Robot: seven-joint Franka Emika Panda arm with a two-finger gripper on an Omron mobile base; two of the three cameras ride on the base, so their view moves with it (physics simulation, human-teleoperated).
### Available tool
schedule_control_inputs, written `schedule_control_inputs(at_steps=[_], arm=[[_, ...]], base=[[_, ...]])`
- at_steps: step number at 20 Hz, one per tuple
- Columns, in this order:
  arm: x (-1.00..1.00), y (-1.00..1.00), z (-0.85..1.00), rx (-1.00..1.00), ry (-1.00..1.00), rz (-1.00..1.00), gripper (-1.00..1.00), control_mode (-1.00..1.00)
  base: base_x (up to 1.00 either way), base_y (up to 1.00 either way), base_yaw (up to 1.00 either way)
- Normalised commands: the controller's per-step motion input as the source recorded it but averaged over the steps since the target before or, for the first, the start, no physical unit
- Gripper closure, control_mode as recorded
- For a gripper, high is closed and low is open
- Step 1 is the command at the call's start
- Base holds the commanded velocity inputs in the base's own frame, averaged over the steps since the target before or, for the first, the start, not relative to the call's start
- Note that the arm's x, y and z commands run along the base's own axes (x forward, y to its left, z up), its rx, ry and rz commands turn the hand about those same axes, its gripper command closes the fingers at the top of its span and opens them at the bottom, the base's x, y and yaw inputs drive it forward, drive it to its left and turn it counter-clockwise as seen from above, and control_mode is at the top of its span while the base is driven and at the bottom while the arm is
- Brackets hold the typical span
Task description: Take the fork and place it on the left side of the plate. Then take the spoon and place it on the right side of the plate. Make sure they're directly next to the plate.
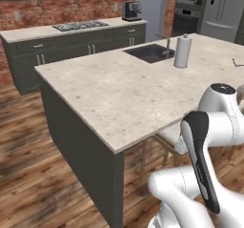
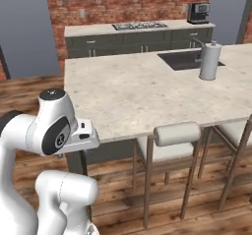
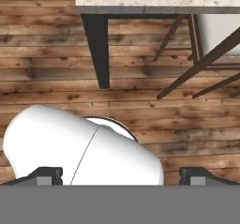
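The gripper [image 3: 121,174] is held spread wide, empty, over the wooden floor [image 3: 56,85] beside the island counter [image 1: 119,93]. Fork, spoon and plate cannot be located; they should be found before reaching.

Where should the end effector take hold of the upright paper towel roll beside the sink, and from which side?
Probably the middle of the paper towel roll, across its round body, coming in level from the bare counter side. It stands upright as a tall cylinder, and the sink and faucet crowd its other side. Whether it is too wide to span cannot be told.
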Motion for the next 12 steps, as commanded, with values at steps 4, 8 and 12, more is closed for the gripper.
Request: schedule_control_inputs(at_steps=[4,8,12], arm=[[0.00,0.00,0.00,0.00,0.00,0.00,-1.00,1.00],[0.00,0.00,0.00,0.00,0.00,0.00,-1.00,1.00],[0.00,0.00,0.00,0.00,0.00,0.00,-1.00,1.00]], base=[[0.00,1.00,-0.22],[0.00,1.00,-0.21],[0.00,1.00,-0.15]])
